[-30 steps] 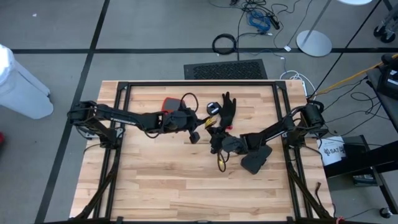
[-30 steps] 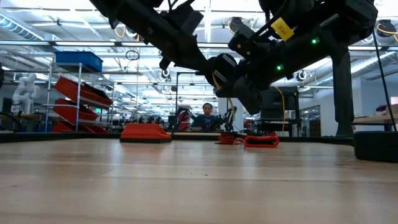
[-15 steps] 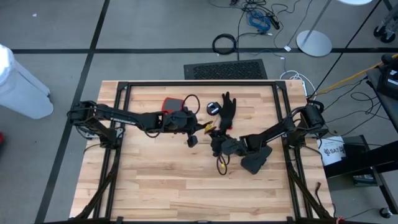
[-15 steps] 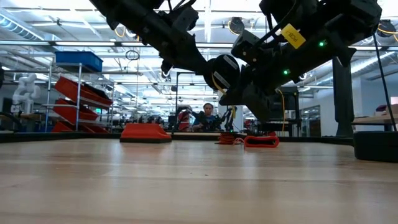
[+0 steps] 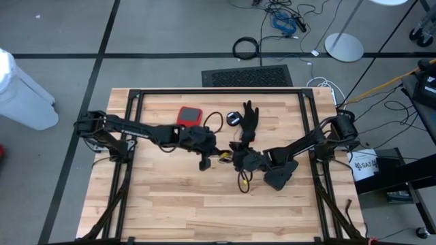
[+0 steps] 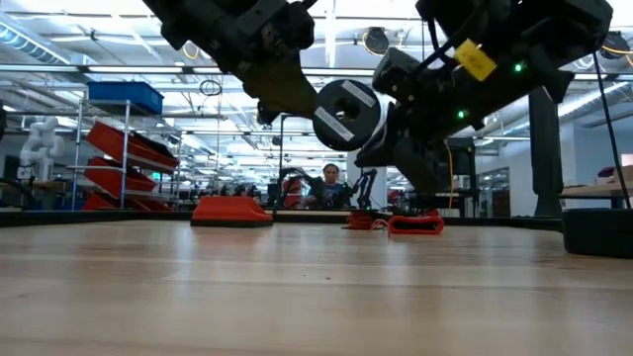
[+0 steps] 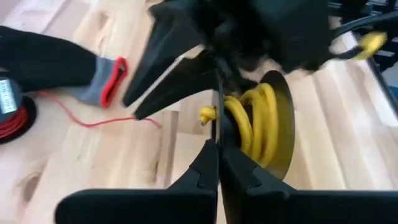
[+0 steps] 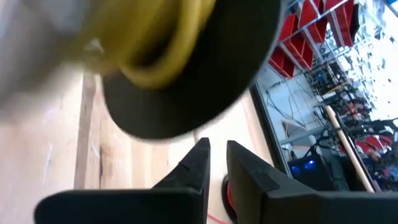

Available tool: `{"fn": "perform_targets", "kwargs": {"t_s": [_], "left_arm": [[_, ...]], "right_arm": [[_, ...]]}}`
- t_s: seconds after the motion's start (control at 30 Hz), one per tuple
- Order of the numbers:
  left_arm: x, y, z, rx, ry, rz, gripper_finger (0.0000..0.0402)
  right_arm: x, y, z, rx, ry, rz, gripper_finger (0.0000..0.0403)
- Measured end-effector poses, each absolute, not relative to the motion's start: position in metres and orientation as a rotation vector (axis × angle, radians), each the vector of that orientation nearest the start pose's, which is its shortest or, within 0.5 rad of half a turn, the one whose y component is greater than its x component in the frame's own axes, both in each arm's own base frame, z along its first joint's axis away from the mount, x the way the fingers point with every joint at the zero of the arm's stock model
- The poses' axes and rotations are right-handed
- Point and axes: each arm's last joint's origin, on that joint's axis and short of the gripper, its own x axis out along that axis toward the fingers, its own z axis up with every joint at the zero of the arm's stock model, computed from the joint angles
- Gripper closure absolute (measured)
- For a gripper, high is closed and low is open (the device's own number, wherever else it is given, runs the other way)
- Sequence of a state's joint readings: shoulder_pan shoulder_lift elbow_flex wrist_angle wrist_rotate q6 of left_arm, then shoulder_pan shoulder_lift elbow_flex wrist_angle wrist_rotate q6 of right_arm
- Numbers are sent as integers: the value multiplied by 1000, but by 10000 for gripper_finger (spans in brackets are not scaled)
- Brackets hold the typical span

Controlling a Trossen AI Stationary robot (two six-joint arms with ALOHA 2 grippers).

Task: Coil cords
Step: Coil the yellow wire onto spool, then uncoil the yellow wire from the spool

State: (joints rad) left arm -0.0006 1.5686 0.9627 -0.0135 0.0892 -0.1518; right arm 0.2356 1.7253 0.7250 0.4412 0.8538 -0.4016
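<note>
A small round black reel [image 6: 346,114] wound with yellow cord [image 7: 252,121] hangs in the air between my two grippers, above the table's middle. My left gripper [image 5: 206,162] is shut on it. My right gripper [image 5: 237,158] is just to the reel's right, its fingers [image 8: 199,163] a narrow gap apart with nothing seen between them. The reel [image 8: 186,62] fills the right wrist view above those fingers. A loop of black cable [image 5: 242,180] shows below the right gripper. The red cord [image 7: 93,121] lies slack on the wood and leads to its reel [image 5: 234,119]. My left gripper [image 7: 217,152] pinches the thin rim of the reel's near flange [image 7: 217,124] between its two fingertips. The flange shows edge-on along the fingers. The reel is lifted clear of the table, its flat face toward the table's near edge.
A black glove with a red cuff [image 5: 249,119] lies at the far middle beside the red reel. A red square block [image 5: 190,116] lies to its left. A dark flat object [image 5: 281,175] lies under the right arm. Bare wood shows toward the near edge.
My left gripper has carried the yellow reel toward the table's near edge. This has uncovered the red block. The reel has turned, and its flat face now shows toward the near edge.
</note>
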Motion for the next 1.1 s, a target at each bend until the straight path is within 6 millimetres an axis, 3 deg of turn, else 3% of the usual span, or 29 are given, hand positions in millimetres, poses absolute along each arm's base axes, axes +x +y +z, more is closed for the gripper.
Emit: {"fn": "perform_targets", "kwargs": {"t_s": [0.2,0.6,0.9,1.1], "left_arm": [[332,-1,219,-154,648,17,401],[332,0,219,-144,654,35,401],[332,1,219,-125,646,82,401],[337,4,227,-98,540,194,401]], "right_arm": [[311,55,155,-687,585,-479,399],[308,55,161,-658,585,-464,395],[298,54,141,-363,676,-275,394],[285,57,129,-233,558,-259,394]]}}
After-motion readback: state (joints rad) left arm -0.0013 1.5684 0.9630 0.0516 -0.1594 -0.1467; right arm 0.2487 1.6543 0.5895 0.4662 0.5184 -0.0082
